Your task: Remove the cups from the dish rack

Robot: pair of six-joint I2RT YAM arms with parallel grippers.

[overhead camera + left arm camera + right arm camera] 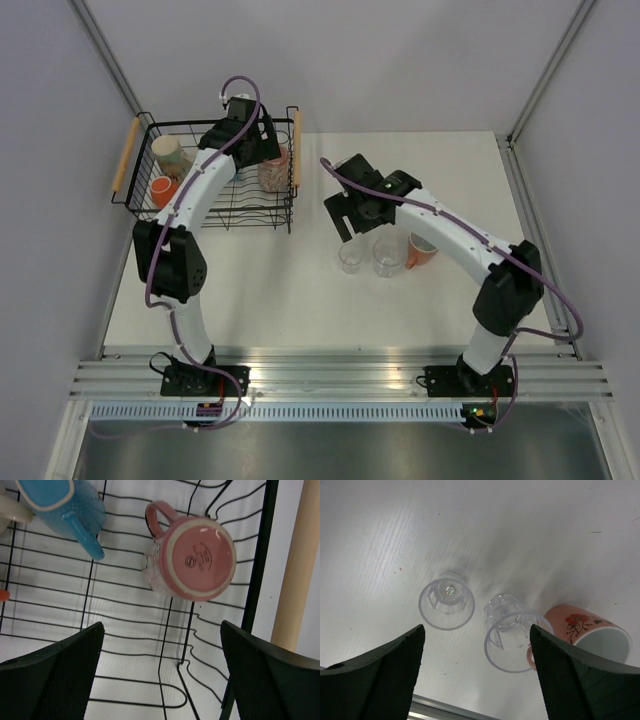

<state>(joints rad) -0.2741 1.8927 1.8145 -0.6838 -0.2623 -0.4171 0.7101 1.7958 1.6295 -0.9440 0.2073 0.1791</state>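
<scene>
Left fingers: the left gripper (162, 625) is spread wide and holds nothing, high over the wire floor of the dish rack (258, 570)
Nearest cup: the pink mug (192, 557) stands bottom up just past the fingertips, touching neither, close to the rack's right rim
Right fingers: the right gripper (477, 630) is spread wide and empty, above two clear tumblers (446, 602) (512, 640) that stand side by side, apart, on the table (395, 530)
Other cups: blue mug (60, 505) at upper left; cream mug (172, 153) and orange mug (163, 190) at the rack's left end; flowered cup (585, 635) at lower right
Hidden: the left arm covers the rack's middle from above; the blue mug is cut by the frame top; whether the flowered cup touches the near tumbler cannot be told
Edges: wooden handle (300, 565) lies just outside the right rim; bare tabletop fills the upper half of the right wrist view
</scene>
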